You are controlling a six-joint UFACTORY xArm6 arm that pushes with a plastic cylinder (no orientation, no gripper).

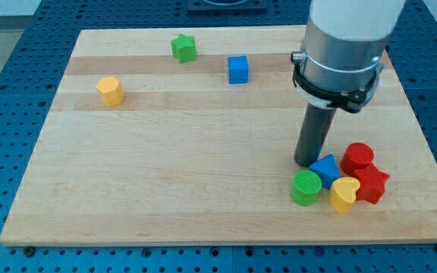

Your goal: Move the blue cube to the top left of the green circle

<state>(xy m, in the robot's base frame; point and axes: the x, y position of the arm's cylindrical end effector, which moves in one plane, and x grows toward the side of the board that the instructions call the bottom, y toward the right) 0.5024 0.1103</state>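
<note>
tip (306, 163) just above green circle (306, 187); blue cube (238, 69) well apart near surface (165, 167) top; no hand, just a rod

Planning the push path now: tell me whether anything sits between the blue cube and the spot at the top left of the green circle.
Only my tip does: the rod stands right at the green circle's upper edge, close to the goal spot. No block lies on the bare board between the blue cube and there; the blue triangular block sits just to the view's right.

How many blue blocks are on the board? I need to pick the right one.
2: the blue cube near the view's top centre, and a blue triangular block in the lower-right cluster, beside my tip. None seem hidden.
</note>
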